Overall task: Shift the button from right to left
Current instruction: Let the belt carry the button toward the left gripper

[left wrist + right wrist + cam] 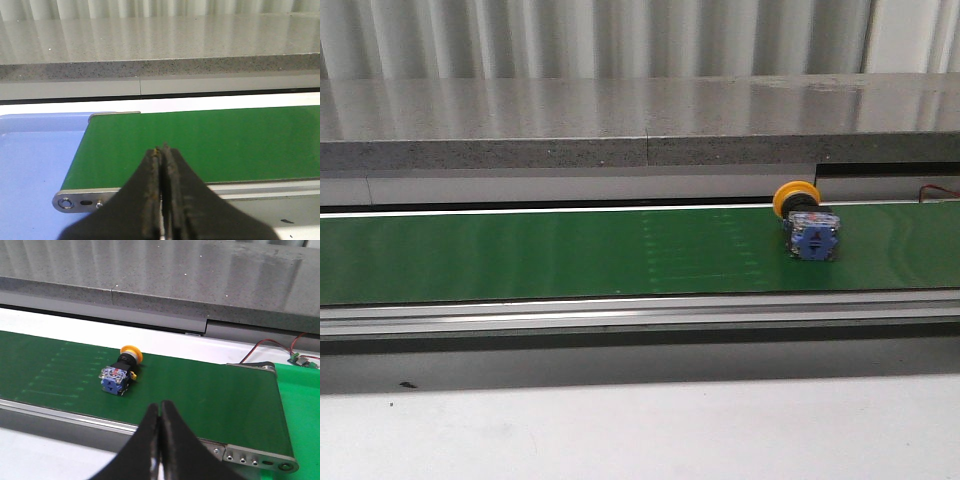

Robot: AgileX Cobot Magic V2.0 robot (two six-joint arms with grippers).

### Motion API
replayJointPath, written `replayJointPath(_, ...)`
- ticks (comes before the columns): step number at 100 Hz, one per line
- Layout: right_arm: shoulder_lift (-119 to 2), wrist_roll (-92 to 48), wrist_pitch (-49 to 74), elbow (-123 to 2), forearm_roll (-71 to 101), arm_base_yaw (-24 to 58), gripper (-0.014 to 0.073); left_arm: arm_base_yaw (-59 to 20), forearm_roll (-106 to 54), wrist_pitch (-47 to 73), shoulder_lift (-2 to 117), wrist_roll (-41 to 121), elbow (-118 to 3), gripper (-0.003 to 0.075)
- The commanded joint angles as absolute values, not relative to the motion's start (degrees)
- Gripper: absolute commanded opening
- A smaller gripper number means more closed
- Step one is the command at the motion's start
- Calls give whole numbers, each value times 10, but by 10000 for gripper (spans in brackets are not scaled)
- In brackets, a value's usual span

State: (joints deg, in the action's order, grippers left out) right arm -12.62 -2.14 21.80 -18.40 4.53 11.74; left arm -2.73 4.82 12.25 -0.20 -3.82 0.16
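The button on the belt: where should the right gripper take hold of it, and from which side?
Probably from above, across the boxy blue block of the button. It lies on its side on the green belt, yellow cap toward the back; the block's flat sides suit the right gripper, now shut.

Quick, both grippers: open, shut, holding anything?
Left gripper: shut, empty.
Right gripper: shut, empty; the yellow-capped push-button with blue contact block lies on the green belt.

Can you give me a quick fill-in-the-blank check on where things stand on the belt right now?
1. The button lies on its side on the ____ belt.
2. The button's round cap is ____.
3. The right gripper has its fingers ____.
4. The left gripper holds ____.

Missing words: green; yellow; shut; nothing
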Motion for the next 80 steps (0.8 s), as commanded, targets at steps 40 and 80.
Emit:
replayJointPath(40, -131, -27, 172, -200, 44, 118, -68, -31, 44, 113, 34, -43, -85, -21)
replayJointPath(80, -131, -27, 172, -200, 44, 118, -68, -31, 28, 304, 237, -43, -288, -20)
